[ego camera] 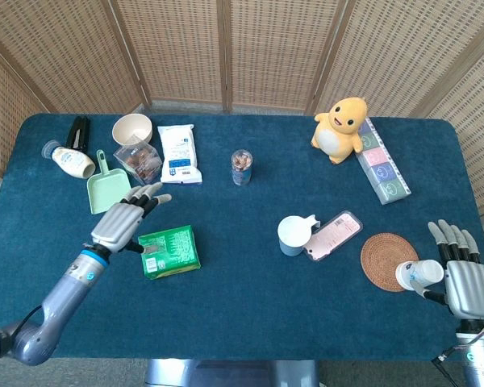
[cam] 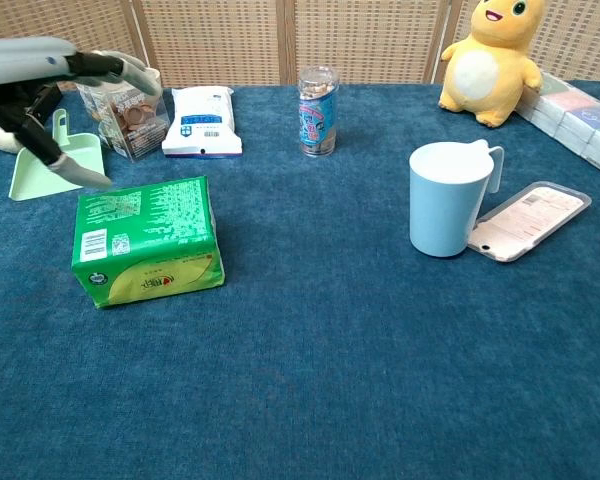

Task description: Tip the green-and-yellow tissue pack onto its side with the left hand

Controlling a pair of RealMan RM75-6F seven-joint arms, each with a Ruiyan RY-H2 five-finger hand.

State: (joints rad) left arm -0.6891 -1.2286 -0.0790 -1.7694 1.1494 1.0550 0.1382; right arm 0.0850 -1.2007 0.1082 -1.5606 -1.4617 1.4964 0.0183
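The green-and-yellow tissue pack (ego camera: 169, 251) lies on the blue table, its printed green face up and its yellow-green face toward the table's front edge (cam: 145, 252). My left hand (ego camera: 125, 222) hovers just left of and behind the pack with its fingers spread and nothing in it. In the chest view the left hand (cam: 45, 85) is raised above the table, its thumb reaching down near the pack's rear left corner without gripping it. My right hand (ego camera: 464, 280) stays at the table's right front corner, fingers straight and apart, holding nothing.
A green dustpan (ego camera: 109, 189), a snack box (cam: 125, 100), a white pouch (ego camera: 180, 153) and a bowl (ego camera: 132, 128) stand behind the left hand. A small jar (cam: 318, 97), a blue cup (cam: 445, 198), a phone (ego camera: 335, 235), a woven coaster (ego camera: 389, 260) and a yellow plush toy (ego camera: 340, 127) are further right.
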